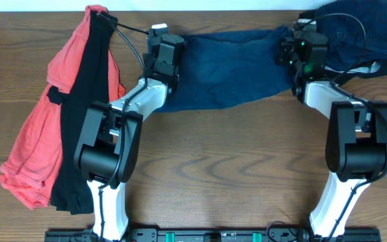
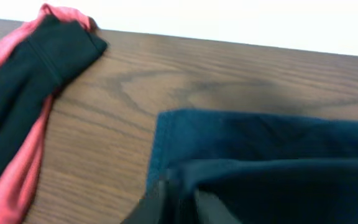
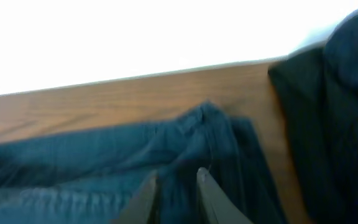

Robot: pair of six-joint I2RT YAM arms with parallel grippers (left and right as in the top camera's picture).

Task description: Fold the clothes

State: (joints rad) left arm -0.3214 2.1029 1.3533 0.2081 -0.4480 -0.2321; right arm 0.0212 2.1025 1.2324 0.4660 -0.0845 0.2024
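Blue cloth (image 1: 234, 67): it lies at the far side of the worktop (image 1: 234, 161), in the middle, stretched long between the two tools.
Its look: dark blue, soft and thin. The left end has a straight stitched edge. One layer sits on top of another there. The near edge is wavy, and the right end is bunched up with wrinkles.
Left tool (image 2: 180, 200): its fingers are close together at the cloth's left end. It looks to be opening and letting go of the top layer, but the picture is blurry.
Right tool (image 3: 176, 190): its fingers are opening with blue cloth between them, so it looks like it is letting go of the right end.
Other clothes: a red top (image 1: 39, 134) and a black cloth (image 1: 79, 114) lie in a heap on the left. A dark pile (image 1: 355, 27) sits in the far right corner, just beside the right tool.
Risk, slip: each tool may hold only a thin bit of edge. A hard pull could make the cloth slide out.
Risk, crooked fold: if one tool goes faster than the other, the edges will not line up.
Risk, snag: the right tool is so near the dark pile that it could drag it along.
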